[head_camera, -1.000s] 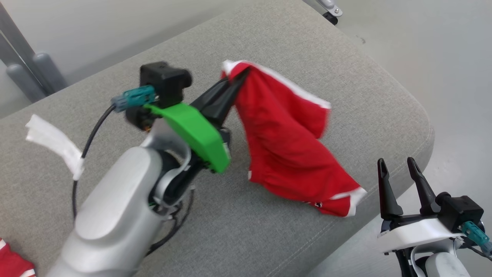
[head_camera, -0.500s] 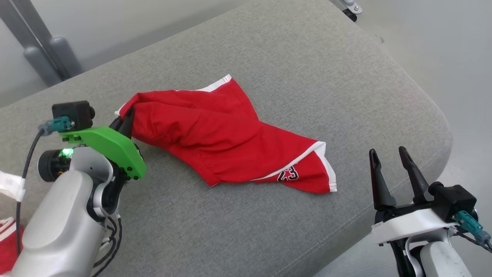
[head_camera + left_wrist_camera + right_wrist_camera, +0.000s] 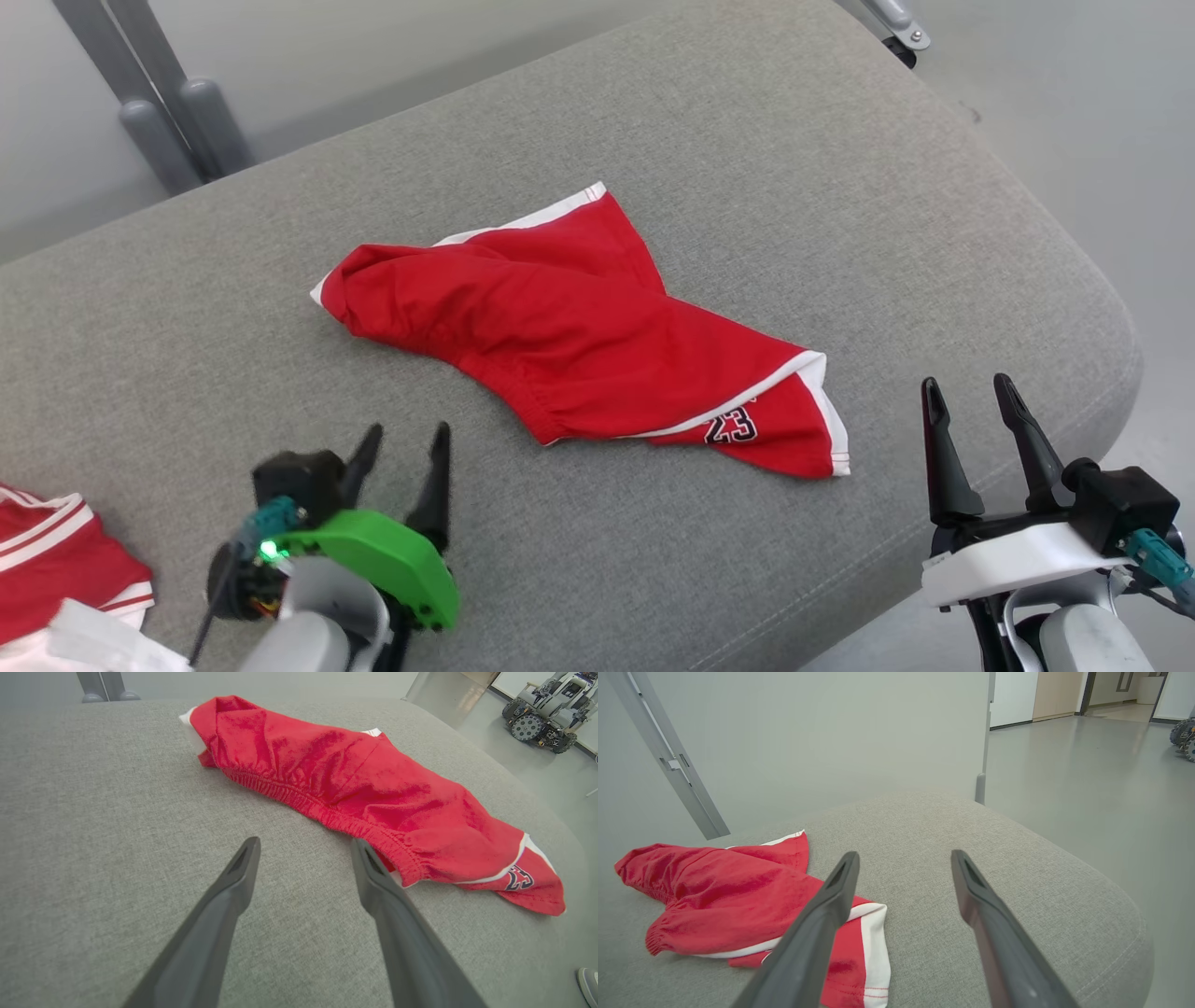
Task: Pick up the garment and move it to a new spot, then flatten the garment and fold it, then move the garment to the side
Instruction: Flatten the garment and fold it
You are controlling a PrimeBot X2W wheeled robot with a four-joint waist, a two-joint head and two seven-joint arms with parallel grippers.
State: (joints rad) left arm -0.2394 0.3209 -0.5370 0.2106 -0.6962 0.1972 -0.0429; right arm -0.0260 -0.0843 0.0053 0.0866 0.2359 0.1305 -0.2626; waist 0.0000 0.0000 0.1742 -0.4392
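Observation:
The garment [image 3: 579,336] is a pair of red shorts with white trim and a "23" print, lying crumpled in the middle of the grey cushion [image 3: 747,149]. It also lies ahead of the fingers in the left wrist view as the garment [image 3: 355,784], and to the left in the right wrist view as the garment [image 3: 724,896]. My left gripper [image 3: 406,439] stands open near the cushion's front, apart from the cloth, with nothing between its fingers. At the lower right my right gripper [image 3: 971,397] is open too and empty, just right of the shorts' hem.
Another red and white garment [image 3: 47,569] lies at the lower left corner. Grey metal legs [image 3: 177,112] stand behind the cushion. The cushion's rounded edge [image 3: 1111,373] drops to the floor at the right. A wheeled robot [image 3: 546,704] stands far off.
My left gripper has let go of the garment, opened, and drawn back toward the front of the cushion. The garment now lies crumpled on the cushion. The camera has shifted a little.

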